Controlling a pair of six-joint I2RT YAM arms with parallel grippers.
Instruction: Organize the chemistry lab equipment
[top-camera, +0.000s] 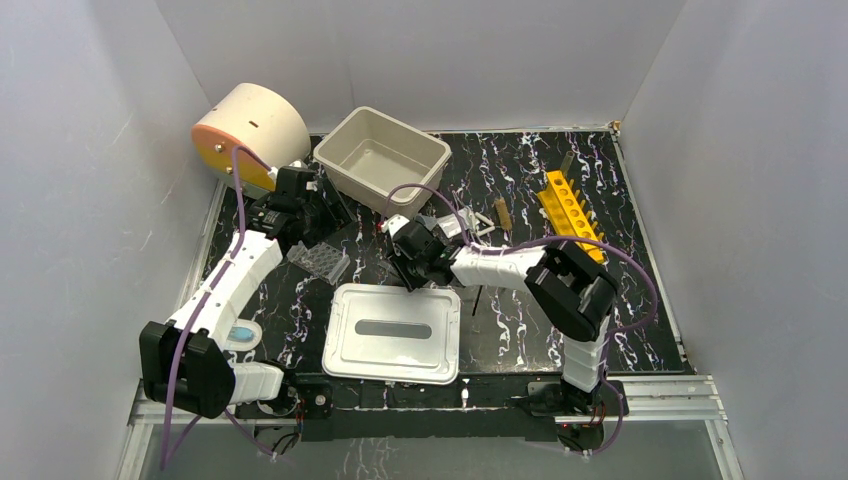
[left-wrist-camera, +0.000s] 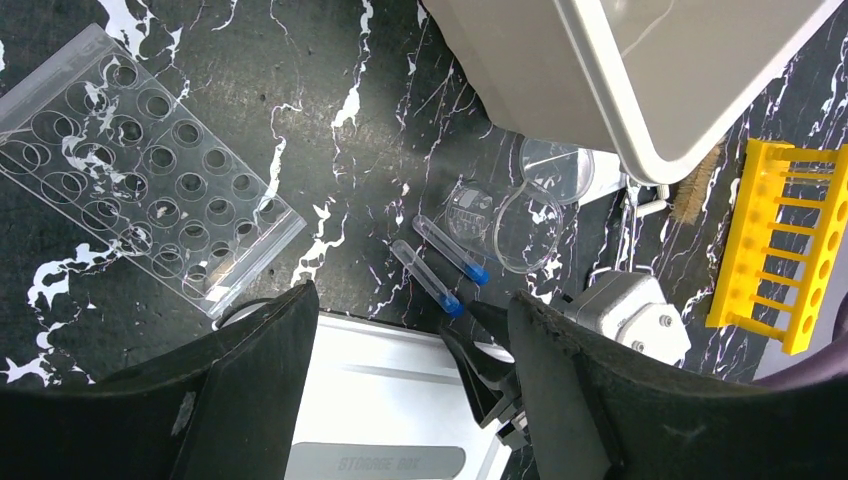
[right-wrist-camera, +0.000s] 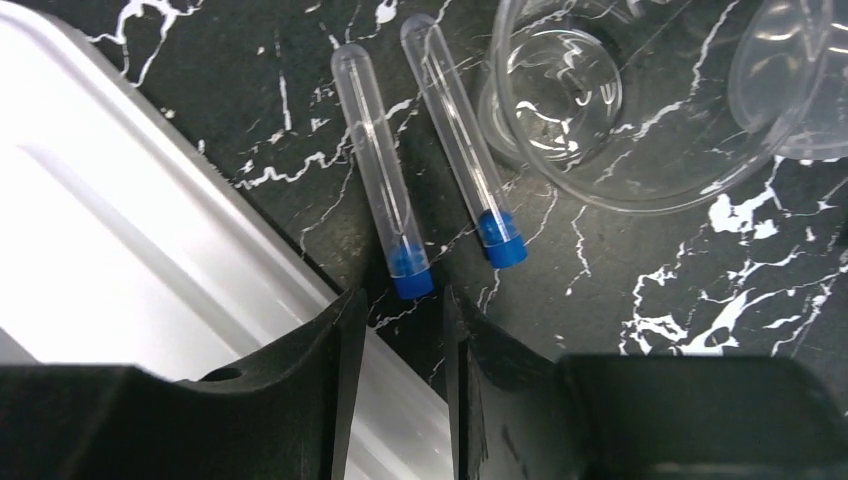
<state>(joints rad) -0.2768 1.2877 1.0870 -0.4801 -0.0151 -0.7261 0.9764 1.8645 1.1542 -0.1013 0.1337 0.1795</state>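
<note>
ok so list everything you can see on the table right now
cylinder: one, cream with orange face, far left corner
bin: one, beige, far centre
lid: one, white, near centre
well plate: one, clear, left of the lid
capped tubes: two, clear with blue caps, side by side at the lid's edge
beaker: one, clear, beside the tubes
funnel: one, clear, between beaker and bin
tube rack: one, yellow, far right
brush: one, tan bristles, by the bin
left gripper: black, open
right gripper: black, open, at one tube's cap
</note>
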